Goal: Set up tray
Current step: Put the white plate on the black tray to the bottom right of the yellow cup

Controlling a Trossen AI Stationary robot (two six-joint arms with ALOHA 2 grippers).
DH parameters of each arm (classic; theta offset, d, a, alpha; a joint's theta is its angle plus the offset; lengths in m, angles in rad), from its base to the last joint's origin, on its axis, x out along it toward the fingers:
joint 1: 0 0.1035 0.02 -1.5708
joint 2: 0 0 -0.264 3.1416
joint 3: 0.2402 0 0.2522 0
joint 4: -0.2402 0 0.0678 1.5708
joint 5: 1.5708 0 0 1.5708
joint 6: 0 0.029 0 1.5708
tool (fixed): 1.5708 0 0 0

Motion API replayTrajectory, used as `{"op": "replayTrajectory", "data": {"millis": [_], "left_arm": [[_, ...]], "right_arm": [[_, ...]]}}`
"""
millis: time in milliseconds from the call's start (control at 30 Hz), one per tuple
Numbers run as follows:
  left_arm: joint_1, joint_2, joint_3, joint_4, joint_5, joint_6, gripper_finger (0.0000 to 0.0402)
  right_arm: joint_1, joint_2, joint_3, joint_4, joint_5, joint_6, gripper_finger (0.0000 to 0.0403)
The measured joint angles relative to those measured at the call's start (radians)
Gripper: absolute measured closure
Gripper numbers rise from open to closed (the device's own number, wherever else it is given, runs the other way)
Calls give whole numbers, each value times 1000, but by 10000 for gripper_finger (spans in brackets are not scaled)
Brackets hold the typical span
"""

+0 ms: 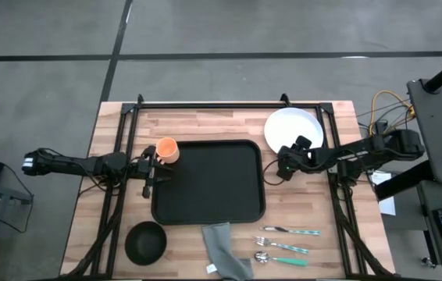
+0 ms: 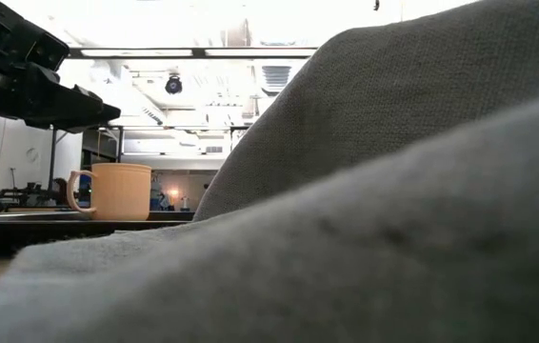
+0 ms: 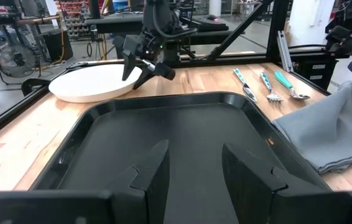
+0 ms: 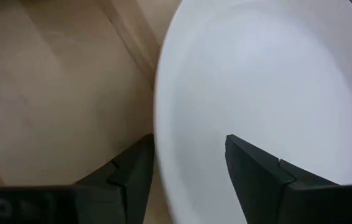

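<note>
Right pincer (image 4: 185,171), released, straddles the white plate's (image 1: 293,127) rim; left pincer (image 3: 191,165), released, faces the black tray (image 1: 205,183).

High cam: straight down over tray (image 1: 208,181). Low cam: table level, cloth (image 2: 393,191) close. Left wrist cam: across tray (image 3: 170,124); right: plate (image 4: 269,81) close.

Workshop or lab: shelving racks (image 3: 58,9), floor fan (image 3: 2,59), concrete floor (image 1: 49,47).
</note>
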Motion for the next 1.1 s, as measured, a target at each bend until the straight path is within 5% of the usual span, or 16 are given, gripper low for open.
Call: {"op": "replayTrajectory", "data": {"millis": [233,467,1100], "left_arm": [[0,0,0,0,0,0,274],[0,0,0,0,1,0,274],[0,0,0,0,1,0,274]], "right_arm": [[-8,36,2,10,-3,-4,262],[-9,27,3,0,-42,-34,381],[73,36,163,43,-50,-424,395]]}}
